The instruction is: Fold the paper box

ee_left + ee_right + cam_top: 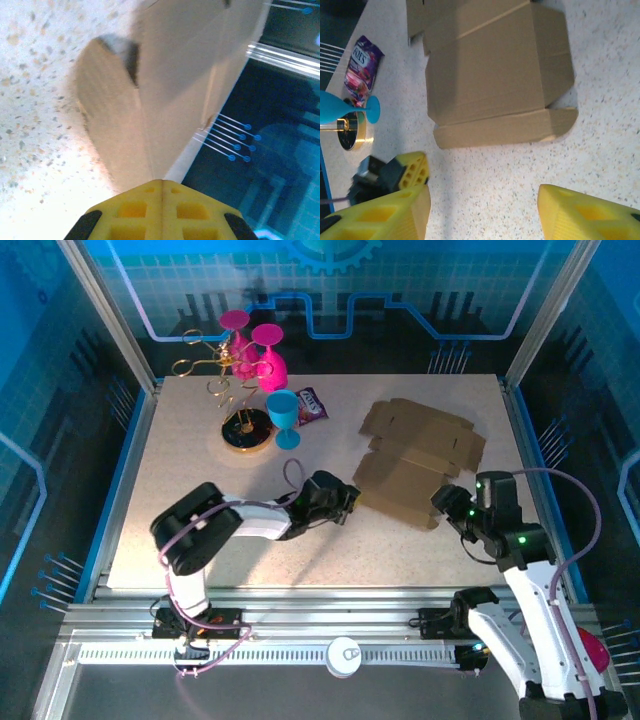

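The box (415,455) is lying flat on the bench (180,470), stretching away rightward, with the left pincer (345,495) sitting closed and empty beside its near-left corner and the right pincer (482,185) gaping wide, empty, by its near-right corner.

2 black-and-white arms (255,520), lilac cables (596,520), green lights (520,537), yellow cut-out fingers (385,215).

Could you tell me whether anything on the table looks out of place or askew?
Only mildly: the paper box lies turned at an angle to the edges of the table, spread out unfolded. A purple snack packet lies flat beside the blue goblet. Nothing looks spilled or torn.
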### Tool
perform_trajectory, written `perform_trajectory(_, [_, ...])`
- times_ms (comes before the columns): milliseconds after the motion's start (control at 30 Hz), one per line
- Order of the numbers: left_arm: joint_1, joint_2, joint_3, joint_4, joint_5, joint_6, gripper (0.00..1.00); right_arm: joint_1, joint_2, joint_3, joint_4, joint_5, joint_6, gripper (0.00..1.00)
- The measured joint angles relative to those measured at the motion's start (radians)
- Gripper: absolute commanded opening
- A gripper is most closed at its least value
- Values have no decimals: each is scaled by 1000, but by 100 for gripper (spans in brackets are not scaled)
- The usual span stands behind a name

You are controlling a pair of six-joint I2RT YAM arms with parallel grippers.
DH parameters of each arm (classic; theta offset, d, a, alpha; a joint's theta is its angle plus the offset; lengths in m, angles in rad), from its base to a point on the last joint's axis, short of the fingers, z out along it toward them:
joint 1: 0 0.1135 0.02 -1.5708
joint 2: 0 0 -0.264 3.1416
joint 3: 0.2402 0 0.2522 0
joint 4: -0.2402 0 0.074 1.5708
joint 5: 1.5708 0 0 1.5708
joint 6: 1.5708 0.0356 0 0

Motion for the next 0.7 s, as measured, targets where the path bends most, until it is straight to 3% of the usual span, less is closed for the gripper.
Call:
perform_trajectory(167, [67,-183,-41,-142,48,55,0,-10,82,43,8,36,-33,65])
perform_trajectory(267, [71,-214,-45,-175,77,60,23,-19,146,46,43,27,-47,65])
perform_trajectory(367, [44,-175,-43,-172,104,40,34,-48,202,21,105,-9,-62,60])
perform_trajectory(500, [-8,-58,-17,-135,124,-2,40,-109,308,-10,200,-49,-99,54])
perform_trajectory(700, [-73,107,35,-23,121,-77,47,-200,586,-27,415,-155,-148,48])
